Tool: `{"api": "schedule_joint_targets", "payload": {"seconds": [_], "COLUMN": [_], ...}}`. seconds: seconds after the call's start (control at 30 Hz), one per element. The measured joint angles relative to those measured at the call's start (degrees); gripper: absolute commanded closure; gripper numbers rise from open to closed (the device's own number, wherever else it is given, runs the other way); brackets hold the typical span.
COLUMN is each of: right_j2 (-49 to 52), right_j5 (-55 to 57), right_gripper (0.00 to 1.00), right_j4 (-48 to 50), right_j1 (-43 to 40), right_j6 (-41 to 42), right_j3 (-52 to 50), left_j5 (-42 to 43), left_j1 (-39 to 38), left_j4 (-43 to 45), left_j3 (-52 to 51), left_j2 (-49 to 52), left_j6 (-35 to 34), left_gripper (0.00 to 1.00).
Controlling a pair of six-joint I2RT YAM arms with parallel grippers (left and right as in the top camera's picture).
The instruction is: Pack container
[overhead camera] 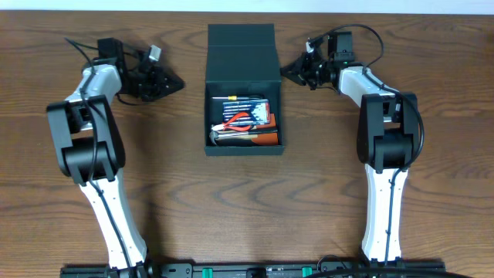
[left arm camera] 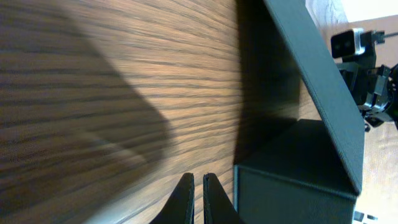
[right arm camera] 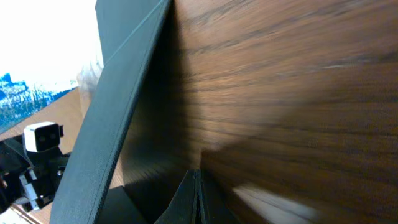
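The dark teal container (overhead camera: 242, 68) stands open at the table's middle back, its flap lid (overhead camera: 241, 36) raised behind it. Inside lie red-handled pliers (overhead camera: 245, 120), a pack of small tools (overhead camera: 245, 106) and an orange item (overhead camera: 266, 139). My left gripper (overhead camera: 176, 83) is shut and empty, to the left of the box; its wrist view shows the closed fingers (left arm camera: 197, 182) beside the box wall (left arm camera: 292, 186). My right gripper (overhead camera: 285, 71) is shut and empty, close to the box's right side; its fingers (right arm camera: 198, 177) point at the lid (right arm camera: 118, 118).
Brown wooden table (overhead camera: 177, 170) all round the box. The two arms' white bases stand at the front left (overhead camera: 116, 224) and front right (overhead camera: 382, 216). The other arm's camera shows in each wrist view (left arm camera: 351, 40) (right arm camera: 40, 137).
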Motion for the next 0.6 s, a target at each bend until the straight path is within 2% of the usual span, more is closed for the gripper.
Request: {"api": "schedule_joint_targets", "payload": {"seconds": [0.27, 0.6], "right_j2": [0.39, 0.44], "right_j5": [-1.25, -7.17], "right_gripper": [0.99, 0.99], "right_j4": [3.96, 17.35], "right_j1": [1.64, 1.53], "right_j6": [0.44, 3.76], "right_j3": [0.00, -0.02], "left_j5": [0.39, 1.49], "left_j1": [-5.14, -5.70], "left_j4": [6.01, 7.48], "left_j3": [-0.02, -0.02], "left_j2": [0.00, 0.00], "left_j6": [-3.19, -6.67], "left_gripper": [0.94, 0.94]}}
